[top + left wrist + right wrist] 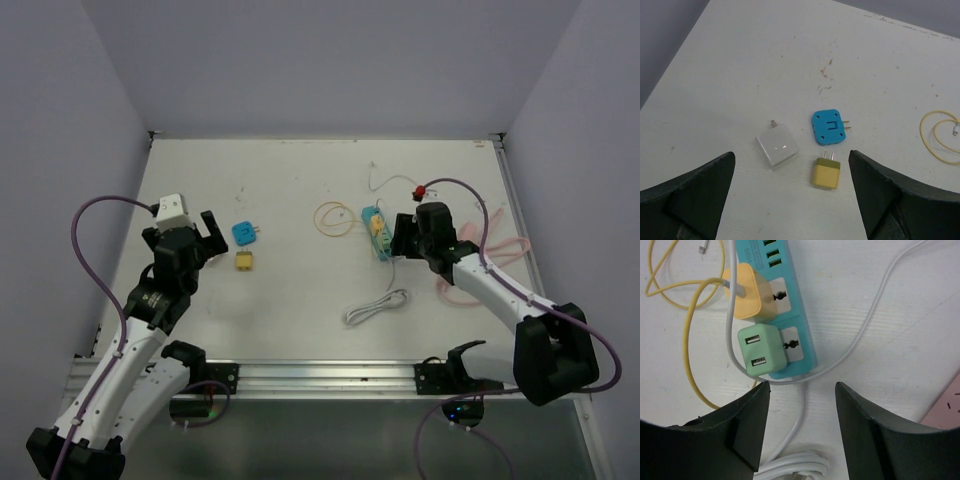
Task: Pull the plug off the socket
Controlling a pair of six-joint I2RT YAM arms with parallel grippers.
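A teal power strip [799, 330] lies on the white table; it also shows in the top view [376, 232]. A yellow-orange plug [747, 294] with a yellow cable and a pale green USB plug [761, 350] sit in its sockets. My right gripper [801, 390] is open and empty, just short of the strip's near end, to the right of it in the top view [405, 236]. My left gripper [791, 172] is open and empty above loose plugs: a white adapter [777, 145], a blue adapter [829, 126] and a yellow adapter [826, 173].
A yellow cable loop [334, 218] lies left of the strip. A coiled white cable [376, 307] lies in front of it. A pink power strip and cord [470, 268] lie under my right arm. A thin white cable [419, 192] lies behind.
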